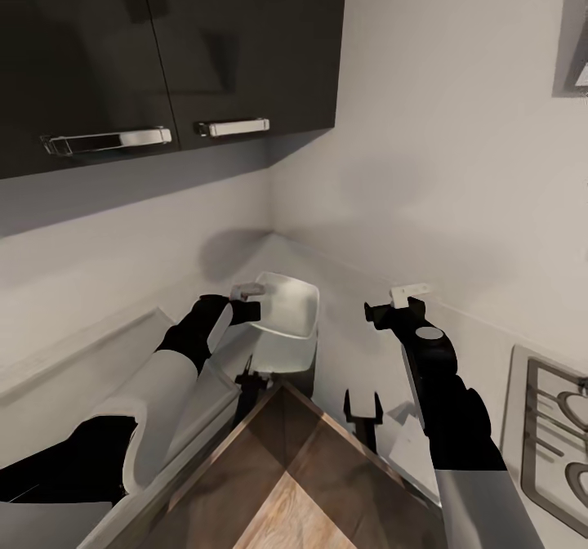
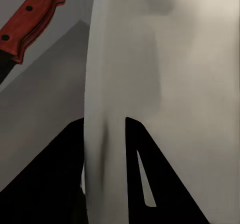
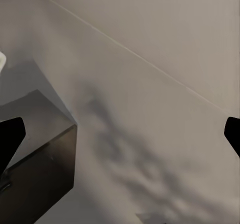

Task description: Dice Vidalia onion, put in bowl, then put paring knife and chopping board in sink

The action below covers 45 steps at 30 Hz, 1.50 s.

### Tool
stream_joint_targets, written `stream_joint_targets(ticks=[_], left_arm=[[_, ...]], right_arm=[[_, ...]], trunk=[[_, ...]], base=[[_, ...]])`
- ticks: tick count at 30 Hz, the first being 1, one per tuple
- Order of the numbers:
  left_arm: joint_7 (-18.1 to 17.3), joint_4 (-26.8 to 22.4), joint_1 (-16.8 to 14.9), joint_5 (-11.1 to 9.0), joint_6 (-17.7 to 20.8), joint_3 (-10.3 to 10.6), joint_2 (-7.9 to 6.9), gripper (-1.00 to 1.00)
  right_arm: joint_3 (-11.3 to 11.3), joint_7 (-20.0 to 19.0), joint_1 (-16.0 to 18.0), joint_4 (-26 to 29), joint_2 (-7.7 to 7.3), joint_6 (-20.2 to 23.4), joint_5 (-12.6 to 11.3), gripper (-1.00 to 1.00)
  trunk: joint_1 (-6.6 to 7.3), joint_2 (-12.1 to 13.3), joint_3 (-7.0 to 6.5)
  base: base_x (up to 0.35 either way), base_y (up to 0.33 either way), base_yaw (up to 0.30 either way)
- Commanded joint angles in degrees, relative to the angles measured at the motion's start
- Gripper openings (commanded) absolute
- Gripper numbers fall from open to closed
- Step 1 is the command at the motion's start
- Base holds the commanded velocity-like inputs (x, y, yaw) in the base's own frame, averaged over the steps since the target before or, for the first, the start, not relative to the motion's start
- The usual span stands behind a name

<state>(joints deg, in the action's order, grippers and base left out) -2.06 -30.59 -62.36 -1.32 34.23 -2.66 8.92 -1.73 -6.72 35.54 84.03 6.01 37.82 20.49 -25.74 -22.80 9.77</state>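
Presently the left claw (image 1: 245,302) is clamped on the rim of the bowl (image 1: 287,308), lifted and tilted, seemingly just beyond the chopping board (image 1: 282,467). Right claw (image 1: 396,310) hangs released, well right, farther off.

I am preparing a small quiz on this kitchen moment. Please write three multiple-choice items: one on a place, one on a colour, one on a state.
1. Where is the bowl?
A. on the hob
B. at the left tool, near the wall corner
C. on the floor

2. What colour is the paring knife handle?
A. red
B. blue
C. white

3. How is the right tool?
A. shut on the bowl
B. shut on the knife
C. open, holding nothing

Answers:
1 B, its rim sits between the left fingers.
2 A, the left wrist view shows red.
3 C, its fingertips stand wide apart.
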Motion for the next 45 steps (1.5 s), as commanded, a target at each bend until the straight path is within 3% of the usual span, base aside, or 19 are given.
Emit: stream_joint_targets(ticks=[1, 10, 13, 17, 19, 22, 45], left_arm=[[-0.2, -0.1, 0.0, -0.2, 0.2, -0.3, 0.04, -1.0], [-0.8, -0.4, 0.0, -0.2, 0.0, -0.4, 0.03, -1.0], [-2.8, -0.6, 0.0, -0.2, 0.0, -0.5, -0.09, -1.0], [-6.8, -0.7, 0.0, -0.2, 0.0, -2.3, -0.24, -1.0], [-10.0, -0.7, 0.0, -0.2, 0.0, -4.8, -0.39, -1.0], [-11.3, -0.7, 0.0, -0.2, 0.0, -6.2, -0.45, -1.0], [-11.9, -0.8, 0.0, -0.2, -0.1, -6.9, -0.52, -1.0]], right_arm=[[-0.1, -0.6, 0.1, 0.1, 0.05, 0.2, 0.6, 1.0], [-0.1, -0.6, 0.1, 0.1, 0.05, 0.2, 0.6, 1.0], [-0.1, -0.6, 0.1, 0.1, 0.05, 0.2, 0.6, 1.0], [-0.1, -0.6, 0.1, 0.1, 0.05, 0.2, 0.6, 1.0], [-0.1, -0.6, 0.1, 0.1, 0.05, 0.2, 0.6, 1.0], [-0.1, -0.6, 0.1, 0.1, 0.05, 0.2, 0.6, 1.0], [-0.1, -0.6, 0.1, 0.1, 0.05, 0.2, 0.6, 1.0]], trunk=[[-0.04, -0.1, 0.03], [-0.04, -0.1, -0.8], [-0.04, -0.1, -1.08], [-0.04, -0.1, -1.45], [-0.04, -0.1, -1.63], [-0.04, -0.1, -1.91], [-0.04, -0.1, -3.95]], base=[[0.0, 0.0, 0.0], [0.0, 0.0, 0.0], [0.0, 0.0, 0.0], [0.0, 0.0, 0.0], [0.0, 0.0, 0.0], [0.0, 0.0, 0.0], [-0.057, 0.0, 0.0]])
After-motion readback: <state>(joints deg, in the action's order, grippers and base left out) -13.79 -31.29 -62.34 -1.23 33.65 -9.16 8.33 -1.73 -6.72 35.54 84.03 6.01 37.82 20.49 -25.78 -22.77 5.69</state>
